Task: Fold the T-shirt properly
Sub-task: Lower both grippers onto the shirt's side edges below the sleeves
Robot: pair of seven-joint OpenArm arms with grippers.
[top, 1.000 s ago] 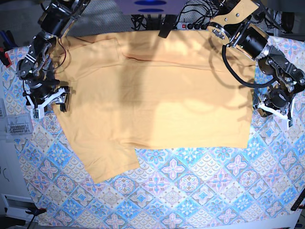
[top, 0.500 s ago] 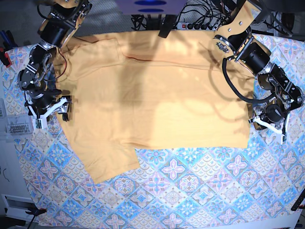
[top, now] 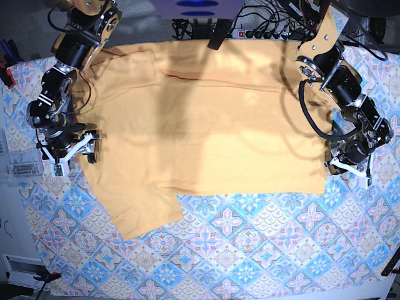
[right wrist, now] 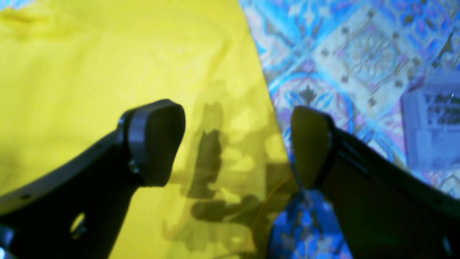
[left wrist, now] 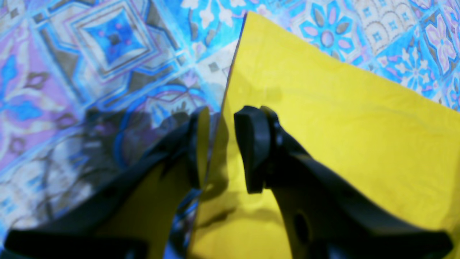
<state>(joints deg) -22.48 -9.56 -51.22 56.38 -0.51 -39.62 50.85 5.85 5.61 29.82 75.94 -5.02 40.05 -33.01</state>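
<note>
At the far left of the base view a small clear box [top: 22, 167] of small parts sits on the edge of the patterned cloth [top: 250, 250]. Beside it, the right gripper [top: 74, 156] hangs low over the left edge of the T-shirt [top: 206, 125]. Its wrist view shows the two black fingers [right wrist: 154, 140] spread wide apart, one over the yellow fabric and the other over the blue-and-pink tiles, with the shirt's edge running between them; nothing is held.

The T-shirt lies spread flat across the far half of the cloth, reaching almost from one arm to the other. One part of it sticks out toward the near left corner [top: 147, 215]. A darker fold line [top: 181, 76] shows near the far edge. Beyond the shirt a power strip [top: 262, 32] and cables lie at the back of the table.

On the right, the left gripper [top: 350, 167] sits low at the shirt's near right corner. In its wrist view the fingers [left wrist: 251, 144] stand a narrow gap apart, straddling the shirt's edge, one over the tiles and one over the fabric, not clamped on it.
</note>
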